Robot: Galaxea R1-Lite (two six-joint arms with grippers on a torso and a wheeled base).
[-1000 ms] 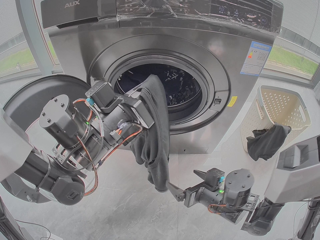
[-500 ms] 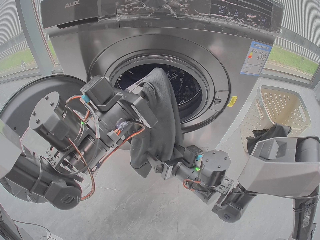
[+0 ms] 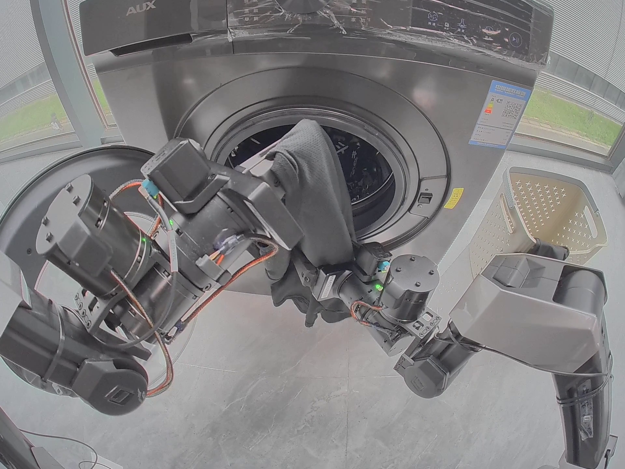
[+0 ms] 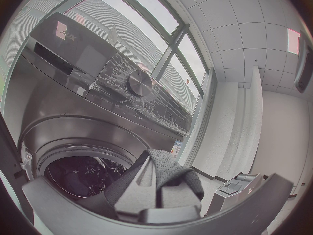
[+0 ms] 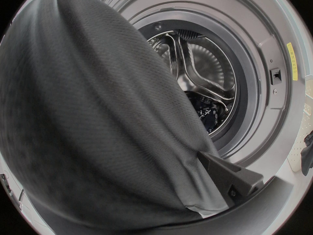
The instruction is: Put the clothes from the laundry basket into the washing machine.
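The round door (image 3: 45,184) of the washing machine (image 3: 403,86) stands open on the left. The left gripper (image 4: 158,180) is pinched tight on a grey cloth (image 3: 319,190) and holds it up right at the mouth of the drum (image 3: 368,164). The cloth hangs down over the front rim. Far inside the drum lie dark clothes with little white marks (image 5: 207,111).

The right gripper (image 3: 303,283) is at the hanging grey cloth, above its low end, with the cloth between its fingers. The cloth covers part of it, but it is wide open.

There is silver writing (image 3: 140,8) on the top left drawer. Right of the opening are a small yellow sticker (image 3: 454,198) and a blue and white sticker (image 3: 500,113).

On the far right a cream laundry basket (image 3: 573,197) leans tilted, with a dark piece of clothing (image 5: 307,152) at its edge.
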